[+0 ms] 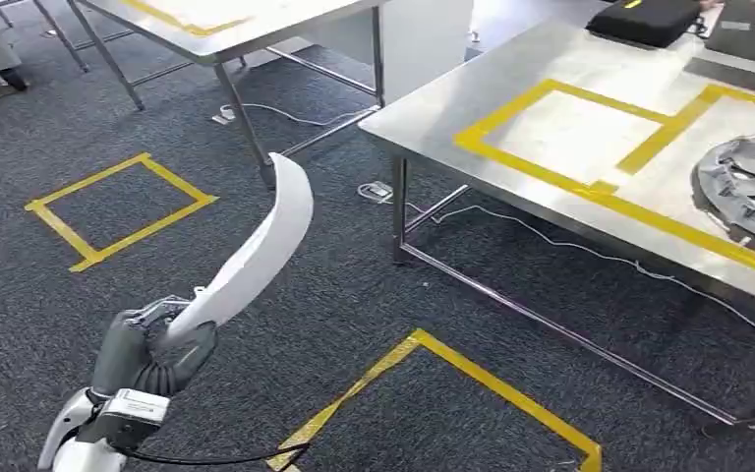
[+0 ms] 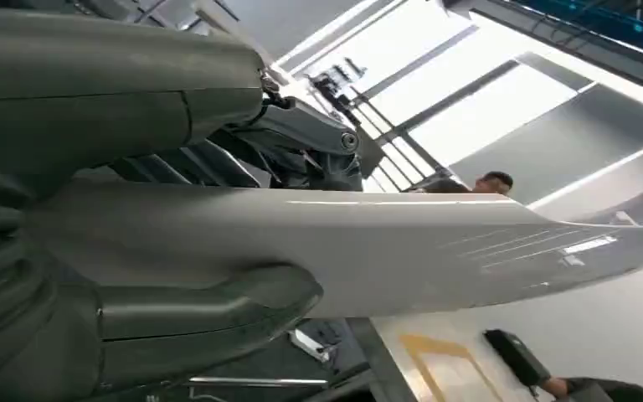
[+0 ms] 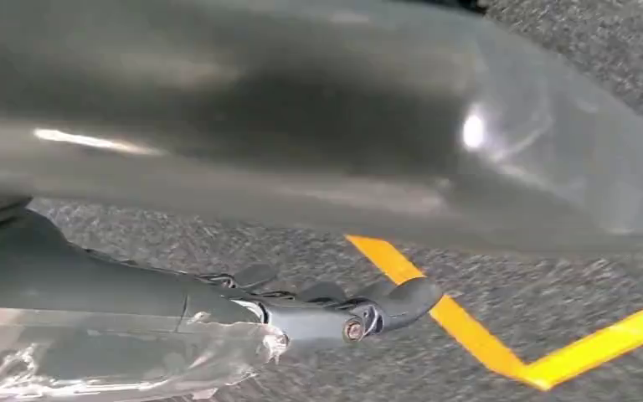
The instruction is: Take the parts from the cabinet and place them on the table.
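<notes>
A long, curved white part (image 1: pixel 256 251) rises up and to the right over the carpet, gripped at its lower end by my left hand (image 1: pixel 152 349). In the left wrist view the same white part (image 2: pixel 402 251) runs across the picture, clamped between the thick grey thumb (image 2: pixel 209 314) and the dark fingers (image 2: pixel 301 146). The steel table (image 1: pixel 452 108) with a yellow tape rectangle stands ahead to the right, well clear of the part. My right hand (image 3: pixel 335 314) hangs over the carpet with its fingers stretched out and nothing seen between them.
A silver hubcap (image 1: pixel 752 187) lies on the table's right side and a black case (image 1: pixel 644 20) at its far end. A second table (image 1: pixel 226 25) stands at the back left. Yellow tape squares (image 1: pixel 118 206) mark the carpet. A person (image 2: pixel 494 180) stands in the distance.
</notes>
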